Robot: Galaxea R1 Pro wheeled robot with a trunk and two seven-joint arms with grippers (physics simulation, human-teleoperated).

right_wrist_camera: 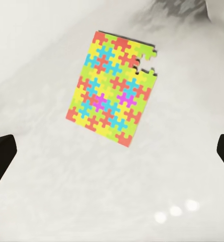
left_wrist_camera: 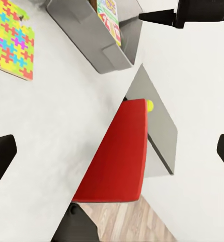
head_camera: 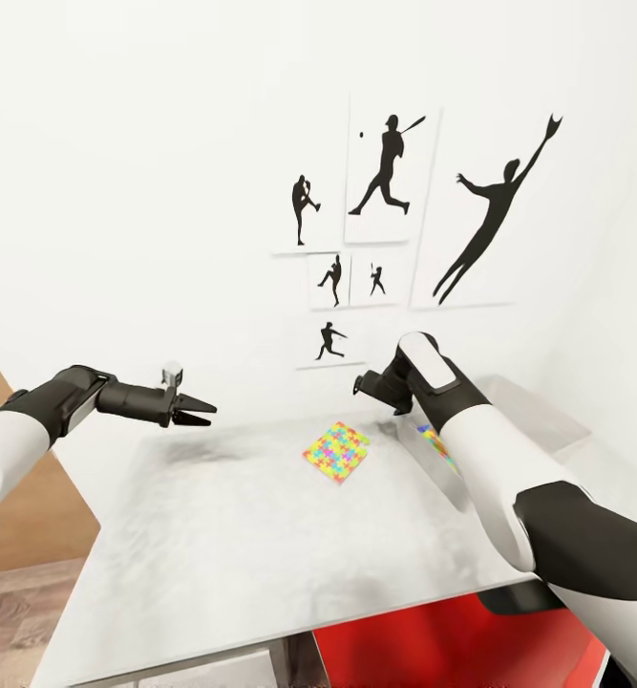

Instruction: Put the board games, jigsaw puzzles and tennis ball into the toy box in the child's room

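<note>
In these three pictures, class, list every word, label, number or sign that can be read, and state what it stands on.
None can be read.
Printed box standing in the grey bin: coloured print, too blurred and cut off to read.
Jigsaw puzzle: pattern only, no lettering.
Wall pictures: black sports silhouettes, no text.

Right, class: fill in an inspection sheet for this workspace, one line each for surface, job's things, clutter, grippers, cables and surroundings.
Surface: light grey table, mostly bare.
Job's things: jigsaw puzzle lies flat on the table; toy box with a printed box inside; tennis ball on a lower grey section.
Clutter: nothing seen.
Grippers: left gripper open, empty; right gripper open above the puzzle.
Cables: nothing seen.
Surroundings: white wall, sports silhouette pictures, red chair, wood floor.
</note>
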